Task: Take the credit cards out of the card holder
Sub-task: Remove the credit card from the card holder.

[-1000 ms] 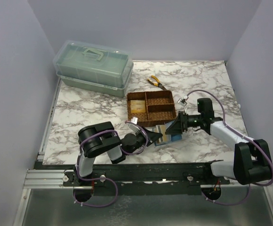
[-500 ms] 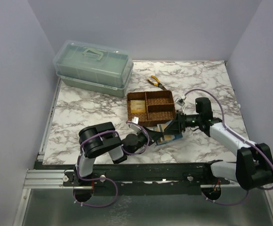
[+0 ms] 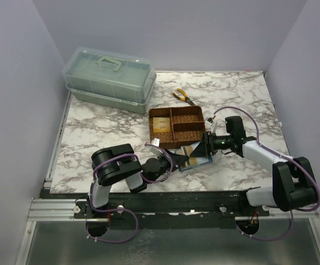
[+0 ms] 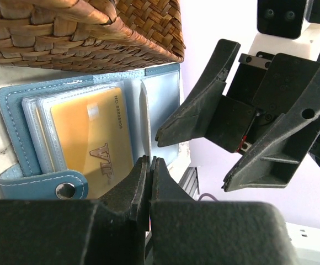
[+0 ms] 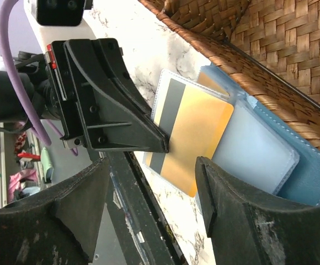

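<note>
The marble surface (image 3: 105, 127) carries everything. Well off to the outer side of the left hand (image 4: 149, 163) sits a green lidded box (image 3: 109, 80), far from the work. The woven tray (image 3: 178, 127) stands just beyond the tips of both hands. In its compartment nearest the left hand lies a flat yellowish piece (image 3: 161, 125). It looks like a card already taken out, though the top view is too small to be sure.

The left hand has its fingers pressed together, clamped on the edge of a clear sleeve of the card holder (image 4: 11, 110). The holder lies open on the surface directly ahead of that hand, right against the tray's near wall. The right hand (image 5: 154, 163) faces it from the opposite side with fingers apart. The gap is lined up with the raised sleeve, and nothing sits between the pads as far as its wrist view shows.

A gold credit card (image 5: 196, 135) with a dark stripe rests in that raised sleeve, between the two hands. Another gold card marked VIP (image 4: 91, 138) lies flat in the stacked sleeves beside the left hand's tips, and seems to be a separate one.

By my reading the task is partly done at most: perhaps one card is out and at least two remain inside. The striped card looks like the one in hand. The right hand has yet to grip it and draw it free while the left steadies the sleeve.
</note>
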Robot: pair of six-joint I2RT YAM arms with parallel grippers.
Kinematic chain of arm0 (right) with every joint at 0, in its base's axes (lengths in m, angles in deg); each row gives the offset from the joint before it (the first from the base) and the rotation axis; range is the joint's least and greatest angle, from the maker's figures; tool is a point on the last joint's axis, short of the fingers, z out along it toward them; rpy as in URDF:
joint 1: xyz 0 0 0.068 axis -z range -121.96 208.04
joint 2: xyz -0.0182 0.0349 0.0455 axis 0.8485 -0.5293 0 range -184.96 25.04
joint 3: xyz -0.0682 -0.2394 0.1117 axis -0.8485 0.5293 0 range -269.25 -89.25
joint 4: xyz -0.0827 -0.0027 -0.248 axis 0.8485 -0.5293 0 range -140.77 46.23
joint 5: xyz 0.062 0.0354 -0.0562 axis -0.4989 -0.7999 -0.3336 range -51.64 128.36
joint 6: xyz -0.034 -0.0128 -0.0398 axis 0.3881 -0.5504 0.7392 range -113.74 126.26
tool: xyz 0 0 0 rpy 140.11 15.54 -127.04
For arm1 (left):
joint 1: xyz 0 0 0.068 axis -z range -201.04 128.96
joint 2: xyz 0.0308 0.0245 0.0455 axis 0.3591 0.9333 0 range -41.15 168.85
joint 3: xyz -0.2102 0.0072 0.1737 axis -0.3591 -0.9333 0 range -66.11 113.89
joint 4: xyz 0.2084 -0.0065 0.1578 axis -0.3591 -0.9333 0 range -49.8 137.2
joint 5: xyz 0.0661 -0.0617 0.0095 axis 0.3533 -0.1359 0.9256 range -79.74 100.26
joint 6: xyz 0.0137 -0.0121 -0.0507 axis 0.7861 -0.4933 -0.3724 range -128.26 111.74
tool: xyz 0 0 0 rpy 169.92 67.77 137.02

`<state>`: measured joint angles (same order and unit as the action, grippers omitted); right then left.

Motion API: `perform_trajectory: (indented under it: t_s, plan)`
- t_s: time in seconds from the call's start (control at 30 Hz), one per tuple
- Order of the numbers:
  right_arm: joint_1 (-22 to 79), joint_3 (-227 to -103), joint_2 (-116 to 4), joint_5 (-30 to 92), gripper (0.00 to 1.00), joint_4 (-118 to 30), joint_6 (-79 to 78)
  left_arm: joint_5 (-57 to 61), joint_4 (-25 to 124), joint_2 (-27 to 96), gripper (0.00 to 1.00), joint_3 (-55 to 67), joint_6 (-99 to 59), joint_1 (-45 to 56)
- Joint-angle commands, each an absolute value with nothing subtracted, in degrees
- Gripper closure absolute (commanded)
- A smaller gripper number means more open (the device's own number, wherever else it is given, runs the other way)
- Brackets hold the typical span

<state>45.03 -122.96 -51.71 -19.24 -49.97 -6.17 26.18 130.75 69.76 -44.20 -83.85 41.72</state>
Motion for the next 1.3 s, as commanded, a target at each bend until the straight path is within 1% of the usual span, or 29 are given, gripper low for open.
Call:
perform_trajectory:
  t_s: [0.0, 0.17, 0.4, 0.73, 1.03, 1.27]
  plan:
    - [45.2, -125.0, -53.4, -17.0, 0.3, -51.3, -6.3, 27.0, 142.1, 69.0, 1.0, -44.4, -82.4, 42.2]
    - [47.3, -124.7, -54.3, -18.2, 0.29, -50.9, -7.8, 27.1, 142.0, 67.1, 1.0, -44.8, -81.1, 42.1]
    - [49.0, -124.0, -55.7, -24.3, 0.29, -49.1, -9.4, 26.0, 142.0, 66.1, 1.0, -43.7, -80.3, 42.1]
    - [52.1, -123.0, -54.5, -29.4, 0.3, -46.6, -13.3, 24.3, 142.0, 64.6, 1.0, -41.7, -78.6, 42.1]
    - [52.9, -122.5, -54.4, -33.1, 0.3, -45.1, -15.7, 23.7, 142.0, 64.0, 1.0, -40.8, -78.2, 42.1]
    - [52.9, -122.3, -54.9, -35.0, 0.32, -44.3, -17.3, 23.6, 142.1, 63.7, 1.0, -40.6, -78.2, 42.0]
